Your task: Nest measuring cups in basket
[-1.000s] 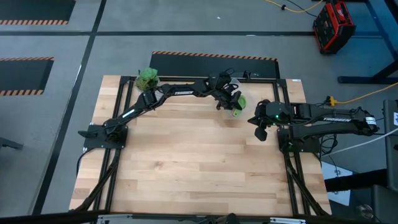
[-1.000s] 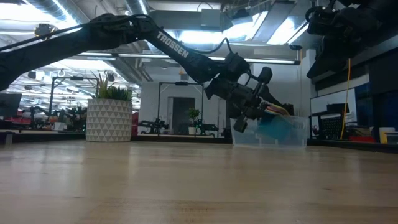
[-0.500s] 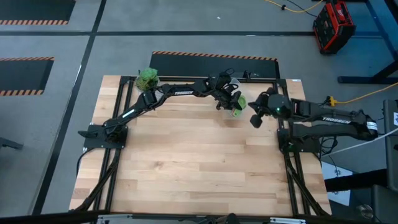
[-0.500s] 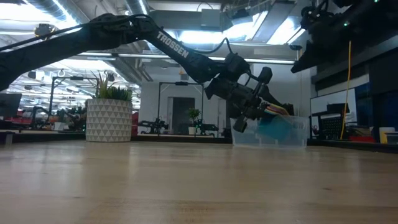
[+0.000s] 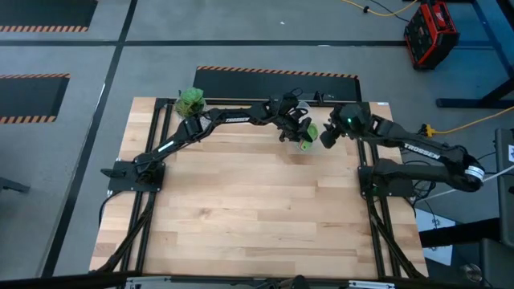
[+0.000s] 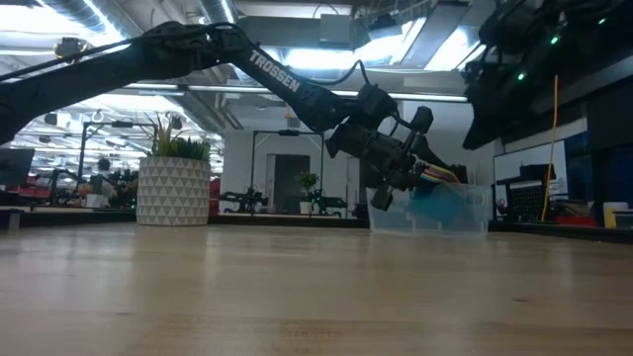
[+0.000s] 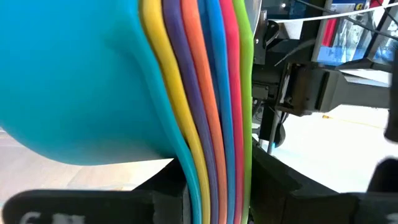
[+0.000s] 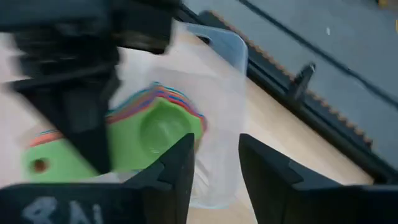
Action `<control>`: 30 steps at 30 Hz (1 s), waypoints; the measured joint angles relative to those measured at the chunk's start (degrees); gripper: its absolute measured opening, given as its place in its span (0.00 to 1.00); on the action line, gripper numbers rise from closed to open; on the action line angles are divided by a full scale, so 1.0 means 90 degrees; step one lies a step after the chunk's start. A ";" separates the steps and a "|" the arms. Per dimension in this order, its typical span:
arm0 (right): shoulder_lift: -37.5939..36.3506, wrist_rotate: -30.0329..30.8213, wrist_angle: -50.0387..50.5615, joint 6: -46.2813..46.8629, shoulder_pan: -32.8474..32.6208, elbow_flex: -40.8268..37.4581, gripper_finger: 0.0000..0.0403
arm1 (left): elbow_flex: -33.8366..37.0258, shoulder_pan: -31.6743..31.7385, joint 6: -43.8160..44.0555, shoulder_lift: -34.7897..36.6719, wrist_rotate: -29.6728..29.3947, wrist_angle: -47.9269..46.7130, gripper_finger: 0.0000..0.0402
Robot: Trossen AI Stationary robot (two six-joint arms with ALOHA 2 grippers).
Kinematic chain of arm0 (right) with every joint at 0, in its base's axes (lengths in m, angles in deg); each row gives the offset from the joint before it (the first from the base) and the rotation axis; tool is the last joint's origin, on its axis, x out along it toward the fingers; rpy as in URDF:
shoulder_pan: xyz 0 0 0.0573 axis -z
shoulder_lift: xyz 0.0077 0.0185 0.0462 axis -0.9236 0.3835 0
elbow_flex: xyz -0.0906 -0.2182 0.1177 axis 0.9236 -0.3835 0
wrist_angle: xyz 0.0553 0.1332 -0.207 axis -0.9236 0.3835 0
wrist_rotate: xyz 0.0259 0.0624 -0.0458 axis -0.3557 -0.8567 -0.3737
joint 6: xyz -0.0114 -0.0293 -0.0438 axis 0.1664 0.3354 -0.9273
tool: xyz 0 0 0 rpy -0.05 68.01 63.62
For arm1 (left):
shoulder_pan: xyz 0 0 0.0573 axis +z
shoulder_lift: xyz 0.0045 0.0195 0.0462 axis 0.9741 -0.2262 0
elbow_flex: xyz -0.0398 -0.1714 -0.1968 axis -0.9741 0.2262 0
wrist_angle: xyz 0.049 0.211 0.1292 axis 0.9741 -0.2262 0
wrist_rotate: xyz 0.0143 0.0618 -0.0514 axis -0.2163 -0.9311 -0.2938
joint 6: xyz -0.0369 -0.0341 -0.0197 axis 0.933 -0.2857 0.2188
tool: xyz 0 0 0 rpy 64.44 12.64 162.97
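The left claw grips the nested cups by their stacked handles, holding the stack tilted over the clear basket near the far edge of the table, a little right of centre. In the left wrist view the handles, green, red, blue, orange, purple and yellow, lie pressed together between the fingers, with the big blue bowl outermost. The right wrist view shows the green cup on top, its hollow facing that camera, and the stack partly inside the basket's wall. The right claw hovers just beside the basket with its fingers a modest gap apart, holding nothing. The step in hand looks like settling the stack into the basket. To do it well, the left claw should level the stack and lower it until the blue bowl rests on the basket floor before it lets go, so the cups do not spill apart. The light basket may slide or tip under a sideways push, so the right claw could brace its wall, staying clear of the left arm. The potted plant stands well apart, no hindrance.
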 joint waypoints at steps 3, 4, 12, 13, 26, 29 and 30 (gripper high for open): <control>0.0348 -0.0502 -0.0176 -0.0016 0.0613 0.0000 0.33 | 0.0000 0.0000 0.0000 0.0000 0.0001 0.0002 0.26; 0.0471 -0.0717 -0.0249 -0.0008 0.0815 0.0000 0.33 | 0.0000 0.0000 0.0000 0.0000 0.0002 0.0002 0.26; 0.1436 -0.1387 -0.0683 -0.0032 0.1940 0.0000 0.33 | 0.0000 0.0000 0.0002 -0.0002 0.0002 0.0002 0.26; 0.1555 -0.1389 -0.0696 -0.0073 0.2021 0.0000 0.33 | 0.0000 0.0000 0.0002 -0.0002 0.0002 0.0002 0.26; 0.2121 -0.1985 -0.1016 -0.0346 0.2222 0.0002 0.33 | 0.0000 -0.0002 0.0015 -0.0002 0.0018 -0.0017 0.26; 0.2121 -0.1991 -0.1068 -0.0358 0.2222 0.0002 0.33 | 0.0000 -0.0002 0.0015 -0.0002 0.0017 -0.0015 0.26; 0.2121 -0.1991 -0.1034 -0.0363 0.2222 0.0033 0.33 | 0.0000 -0.0002 0.0014 -0.0002 0.0014 -0.0015 0.26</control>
